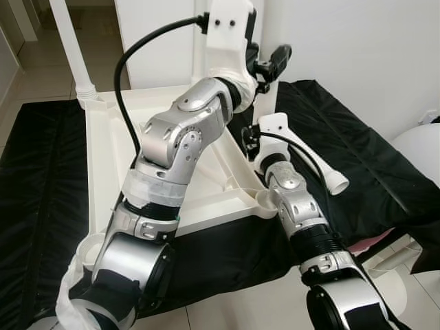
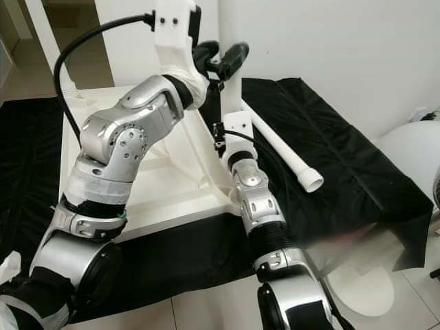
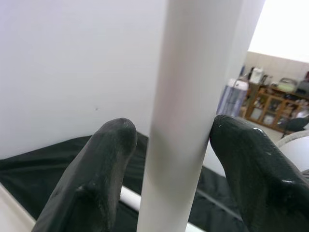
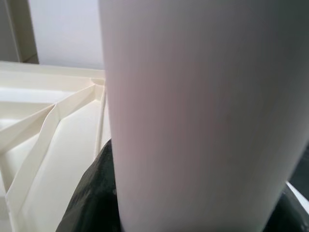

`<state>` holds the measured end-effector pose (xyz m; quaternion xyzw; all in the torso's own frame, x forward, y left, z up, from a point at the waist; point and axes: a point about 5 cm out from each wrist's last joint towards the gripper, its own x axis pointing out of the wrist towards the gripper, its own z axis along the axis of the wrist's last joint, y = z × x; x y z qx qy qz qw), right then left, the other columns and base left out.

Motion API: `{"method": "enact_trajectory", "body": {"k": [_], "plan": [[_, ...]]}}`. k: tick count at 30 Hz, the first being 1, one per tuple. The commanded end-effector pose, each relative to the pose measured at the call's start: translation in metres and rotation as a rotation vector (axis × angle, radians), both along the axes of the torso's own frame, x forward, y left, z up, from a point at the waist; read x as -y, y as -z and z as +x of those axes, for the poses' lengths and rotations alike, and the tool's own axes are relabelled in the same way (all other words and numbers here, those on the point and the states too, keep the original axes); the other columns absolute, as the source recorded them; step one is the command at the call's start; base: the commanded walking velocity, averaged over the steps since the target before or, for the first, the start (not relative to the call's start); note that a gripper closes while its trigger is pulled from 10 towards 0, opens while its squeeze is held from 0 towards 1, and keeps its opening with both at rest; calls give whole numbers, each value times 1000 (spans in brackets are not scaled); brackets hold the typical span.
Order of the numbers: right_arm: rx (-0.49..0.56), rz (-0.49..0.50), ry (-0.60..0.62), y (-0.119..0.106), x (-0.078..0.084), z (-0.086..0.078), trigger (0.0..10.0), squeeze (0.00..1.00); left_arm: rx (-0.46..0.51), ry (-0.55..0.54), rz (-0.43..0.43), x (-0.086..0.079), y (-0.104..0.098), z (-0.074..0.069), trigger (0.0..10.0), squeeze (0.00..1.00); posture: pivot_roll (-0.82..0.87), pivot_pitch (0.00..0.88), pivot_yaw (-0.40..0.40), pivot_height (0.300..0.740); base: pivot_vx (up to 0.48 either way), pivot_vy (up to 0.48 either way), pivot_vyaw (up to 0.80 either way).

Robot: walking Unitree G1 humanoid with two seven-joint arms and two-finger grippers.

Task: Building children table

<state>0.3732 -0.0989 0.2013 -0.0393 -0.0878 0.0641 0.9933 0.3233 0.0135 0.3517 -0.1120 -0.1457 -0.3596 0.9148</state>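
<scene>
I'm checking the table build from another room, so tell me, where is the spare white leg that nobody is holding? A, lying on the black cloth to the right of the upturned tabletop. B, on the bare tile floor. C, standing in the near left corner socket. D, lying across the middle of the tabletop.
A: the loose leg lies flat on the black cloth, right of the upturned tabletop, while both grippers work on the upright leg.

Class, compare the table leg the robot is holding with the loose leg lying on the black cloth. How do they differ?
The held leg stands upright at the tabletop's corner; the loose leg lies flat on the cloth. The held leg sits between the left end effector's fingers; the loose leg lies untouched. Both are white tubes.
</scene>
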Motion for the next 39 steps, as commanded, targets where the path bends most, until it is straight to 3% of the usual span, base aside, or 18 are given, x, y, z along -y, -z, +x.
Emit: {"method": "enact_trajectory", "body": {"k": [1,11,20,25,34,39], "plan": [[-2,46,13,-4,1,2,10000,0,63,142,12,3,-1,-8,10000,0,-1,7,-24,740,0,0,0],[-24,116,61,-2,12,2,10000,0,34,126,-25,-8,4,-10,10000,0,0,13,-20,740,0,0,0],[-12,121,55,0,15,-1,10000,0,-47,44,-1,-26,36,-2,10000,0,-4,21,-11,740,0,0,0],[-6,141,66,2,19,-6,10000,0,-109,-100,33,-48,67,5,10000,0,-7,23,-2,740,0,0,0],[-9,124,70,9,25,-10,10000,0,-94,-235,59,-64,79,9,10000,0,2,20,7,740,0,0,0],[11,57,-45,12,20,-18,10000,0,-55,-320,58,-77,91,7,10000,0,-13,19,32,740,0,0,0]]}}
